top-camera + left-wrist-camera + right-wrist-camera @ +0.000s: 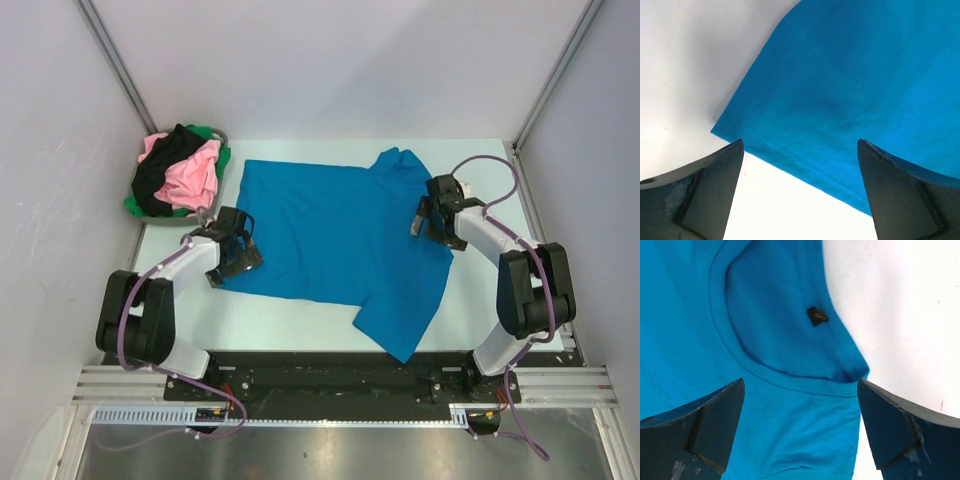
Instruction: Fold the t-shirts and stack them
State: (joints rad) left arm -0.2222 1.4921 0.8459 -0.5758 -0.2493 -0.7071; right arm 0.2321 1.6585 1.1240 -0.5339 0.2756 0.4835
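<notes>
Top external view: blue t-shirt (340, 240) spread flat across the middle of the table (300, 322), hem toward the left edge, collar toward the right edge, far sleeve (400, 163) pointing at the far edge, near sleeve (400, 325) at the near edge.
Reason for the layout: judged as preparation for a first fold, opened out full so both ends can be taken at once.
Waiting shirts: pink t-shirt (195, 178), black t-shirt (160, 175) and green t-shirt (205, 130) heaped in the round grey basket (223, 138) at the far left corner; nothing folded or stacked yet.
Left side: left gripper (238, 245) over the near corner of the hem (790, 162); jaws spread wide, straddling the hem edge in the left wrist view; holds nothing; tip contact with cloth or table not discernible.
Right side: right gripper (432, 222) over the collar (780, 380); jaws equally wide, collar rib and small dark neck label (817, 316) just ahead of them; empty.
Reason for the arm poses: one at each end of the shirt, likely lined up for a paired pinch.
Step in hand: approach made, grasp not yet closed.
</notes>
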